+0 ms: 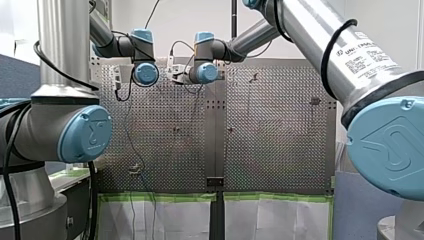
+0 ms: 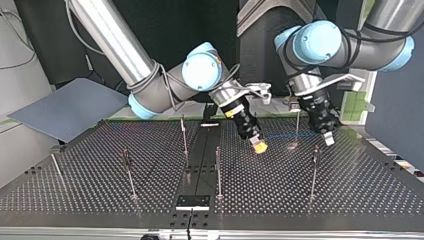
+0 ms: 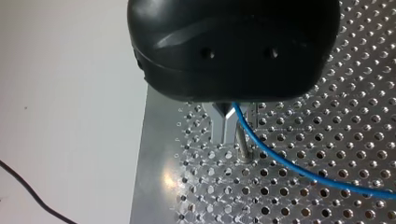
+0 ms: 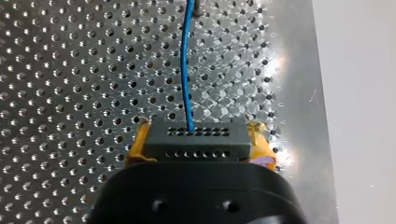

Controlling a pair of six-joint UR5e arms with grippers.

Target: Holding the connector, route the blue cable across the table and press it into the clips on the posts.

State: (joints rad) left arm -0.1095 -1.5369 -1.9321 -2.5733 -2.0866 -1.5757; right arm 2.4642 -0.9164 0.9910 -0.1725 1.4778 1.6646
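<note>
In the right wrist view my right gripper (image 4: 196,151) is shut on a black connector (image 4: 194,133), its yellow pads (image 4: 261,149) pressing both ends. The blue cable (image 4: 187,70) leaves the connector and runs straight ahead to a post (image 4: 198,5). In the left wrist view my left gripper (image 3: 224,135) has its metal fingers shut on the blue cable (image 3: 289,165), right beside a thin post (image 3: 242,145); the cable trails away over the perforated plate. In the top view my right gripper (image 2: 258,146) hovers low near the table's middle, and my left gripper (image 2: 327,137) is to its right.
Several thin clip posts stand on the perforated table (image 2: 350,190): one (image 2: 218,170) near the middle, one (image 2: 314,170) at the right, one (image 2: 129,172) at the left. A black plate (image 2: 192,201) sits at the near edge. The left gripper is close to the table's edge (image 3: 140,158).
</note>
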